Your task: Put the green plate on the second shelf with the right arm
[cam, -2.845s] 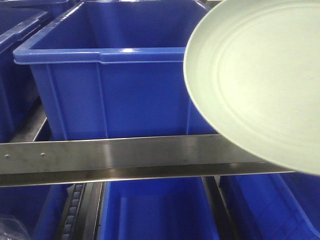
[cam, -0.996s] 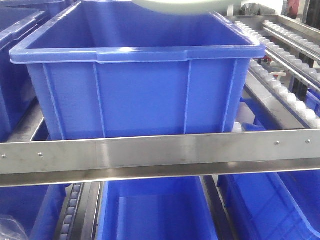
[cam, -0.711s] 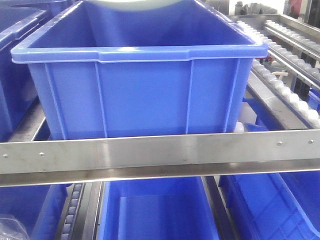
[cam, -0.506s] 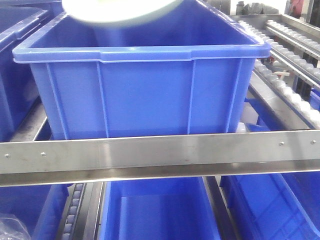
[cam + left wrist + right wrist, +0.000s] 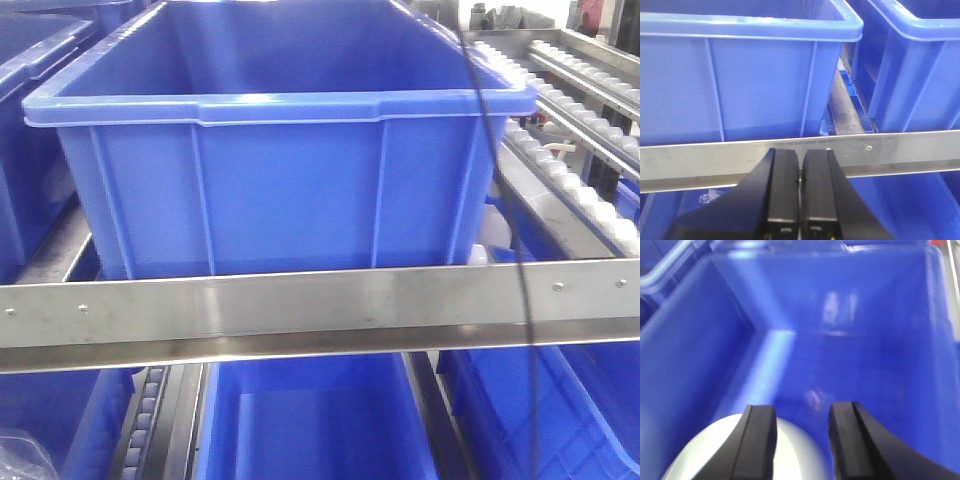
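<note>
The green plate [image 5: 792,455] shows only in the right wrist view, as a pale, blurred disc low inside the big blue bin [image 5: 690,340]. My right gripper [image 5: 801,410] is open above it. Its left finger [image 5: 760,440] crosses in front of the plate and the right finger stands off to the side over the bin floor. Whether the plate rests on the floor I cannot tell. The front view shows the same bin [image 5: 270,105] but no plate. My left gripper [image 5: 800,152] is shut and empty, in front of the steel shelf rail [image 5: 880,150].
A steel rail [image 5: 300,305] runs across in front of the bin. More blue bins [image 5: 310,420] sit on the level below and on the left side. A roller track [image 5: 570,170] runs at the right. A thin black cable [image 5: 500,200] hangs across the bin's right corner.
The plate, earlier at the top of the front view over the bin, slid left and has left that view. A black cable now hangs across the right side.
</note>
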`<state>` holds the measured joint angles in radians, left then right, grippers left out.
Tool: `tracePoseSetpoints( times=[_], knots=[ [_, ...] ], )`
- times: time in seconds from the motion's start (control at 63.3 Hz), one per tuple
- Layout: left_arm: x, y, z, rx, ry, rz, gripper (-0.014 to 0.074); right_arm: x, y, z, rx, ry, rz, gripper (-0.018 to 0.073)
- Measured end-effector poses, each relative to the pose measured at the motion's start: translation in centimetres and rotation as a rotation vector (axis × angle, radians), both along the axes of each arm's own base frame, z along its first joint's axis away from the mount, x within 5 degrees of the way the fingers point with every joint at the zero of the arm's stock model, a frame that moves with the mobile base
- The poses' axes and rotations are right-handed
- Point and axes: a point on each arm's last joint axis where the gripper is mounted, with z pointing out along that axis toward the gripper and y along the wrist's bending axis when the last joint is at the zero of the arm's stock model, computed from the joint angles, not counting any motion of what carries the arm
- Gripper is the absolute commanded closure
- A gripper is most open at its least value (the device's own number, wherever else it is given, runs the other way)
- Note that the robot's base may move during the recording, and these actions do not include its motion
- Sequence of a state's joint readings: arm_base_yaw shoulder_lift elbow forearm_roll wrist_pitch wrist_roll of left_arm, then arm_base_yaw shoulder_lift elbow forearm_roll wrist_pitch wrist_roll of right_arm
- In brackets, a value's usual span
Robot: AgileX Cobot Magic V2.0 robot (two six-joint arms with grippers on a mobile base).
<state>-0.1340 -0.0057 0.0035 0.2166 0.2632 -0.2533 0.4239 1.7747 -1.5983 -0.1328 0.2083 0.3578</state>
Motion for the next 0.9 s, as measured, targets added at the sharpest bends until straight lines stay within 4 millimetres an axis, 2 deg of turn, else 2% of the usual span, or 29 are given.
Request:
tracePoseSetpoints(
  times=[0.158, 0.205, 0.3, 0.458, 0.695, 0.901],
  knots=[
    [0.0, 0.0, 0.0, -0.002, 0.0, 0.0, 0.0472, -2.4, -1.2, 1.2, -0.013, 0.016, -0.006, 0.0525],
    [0.0, 0.0, 0.0, -0.002, 0.0, 0.0, 0.0472, -3.3, -1.6, 1.3, -0.02, 0.021, -0.006, 0.05],
    [0.0, 0.0, 0.0, -0.002, 0.0, 0.0, 0.0472, -5.8, -2.8, 1.7, -0.046, 0.009, -0.004, 0.0505],
    [0.0, 0.0, 0.0, -0.002, 0.0, 0.0, 0.0472, -10.3, -4.9, 0.9, -0.103, 0.014, 0.0, 0.0505],
    [0.0, 0.0, 0.0, -0.002, 0.0, 0.0, 0.0472, -17.3, -8.0, -1.1, -0.099, -0.014, 0.012, 0.0505],
    [0.0, 0.0, 0.0, -0.002, 0.0, 0.0, 0.0472, -21.2, -10.5, -4.3, -0.104, -0.003, -0.019, 0.0505]
  ],
)
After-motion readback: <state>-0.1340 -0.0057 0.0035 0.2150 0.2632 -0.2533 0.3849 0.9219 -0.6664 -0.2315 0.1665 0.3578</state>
